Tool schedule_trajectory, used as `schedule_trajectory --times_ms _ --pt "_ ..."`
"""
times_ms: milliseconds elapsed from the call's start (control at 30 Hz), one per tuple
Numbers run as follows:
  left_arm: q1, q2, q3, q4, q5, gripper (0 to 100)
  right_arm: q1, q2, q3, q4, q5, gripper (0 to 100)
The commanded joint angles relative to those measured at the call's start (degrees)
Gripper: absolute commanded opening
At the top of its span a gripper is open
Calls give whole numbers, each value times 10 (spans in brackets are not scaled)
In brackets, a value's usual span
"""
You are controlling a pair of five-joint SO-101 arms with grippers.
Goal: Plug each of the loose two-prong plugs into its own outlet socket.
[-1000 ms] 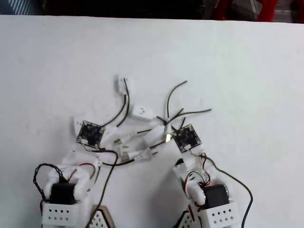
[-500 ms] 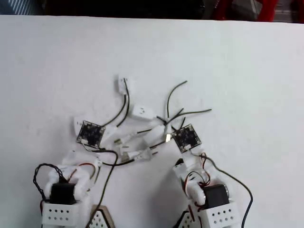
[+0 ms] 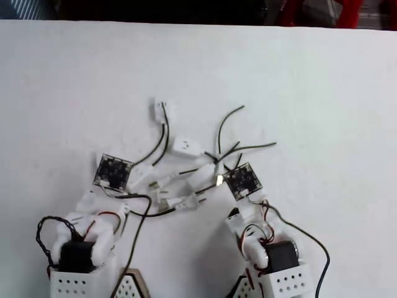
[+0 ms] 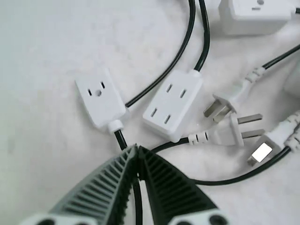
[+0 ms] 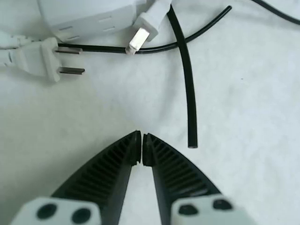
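My left gripper (image 4: pixel 137 159) is shut, its tips meeting just above the black cord (image 4: pixel 121 139) of a white three-hole socket (image 4: pixel 100 96). Beside that socket lies a white outlet block (image 4: pixel 173 105) with two pairs of slots. Two loose white plugs (image 4: pixel 225 101) (image 4: pixel 232 134) lie just past the block, prongs bare. My right gripper (image 5: pixel 141 143) is shut on nothing, hovering over bare table. A loose two-prong plug (image 5: pixel 35 58) lies ahead of it, below another white block (image 5: pixel 89 14). In the high view the plugs (image 3: pixel 186 202) and sockets (image 3: pixel 185 146) are tangled between both arms.
A cut black cord end (image 5: pixel 190 93) lies close to my right gripper. A further white socket (image 3: pixel 162 110) sits farther back on the white table (image 3: pixel 310 93), with loose black wires (image 3: pixel 229 121) beside it. The table's far half and sides are open.
My left arm has shifted a little to the left. The right arm, plugs and sockets have stayed put.
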Motion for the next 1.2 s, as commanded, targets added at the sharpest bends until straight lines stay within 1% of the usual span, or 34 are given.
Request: schedule_trajectory --times_ms 0,100,200,267,367,433,567,600,700,933,1033,1167 --pt "-1 -5 -52 -33 -6 24 0 -6 6 1 4 18" --pt "-1 -5 -40 -94 -6 24 2 -7 6 -17 4 18" --pt "-2 -5 8 -134 -6 24 31 -7 6 -46 4 18" --pt "-5 -5 26 -141 -15 24 60 -7 6 -68 4 18" --pt "-18 -5 18 -121 -79 24 111 -7 3 -128 4 17" --pt "-21 -5 19 -117 -111 24 124 -7 2 -168 4 17" --pt "-21 -5 21 -115 -119 24 136 -6 -41 -189 6 17" --pt "-21 -5 25 -116 -120 24 140 -6 -57 -189 21 17" --pt "-21 -5 31 -119 -122 24 138 -5 -104 -169 91 18" --pt "-21 -5 33 -119 -123 24 96 12 -230 -94 98 18" --pt "-21 -5 40 -120 -124 24 77 79 -275 -92 98 18" --pt "-21 -5 41 -120 -124 24 62 232 -357 -92 93 18"
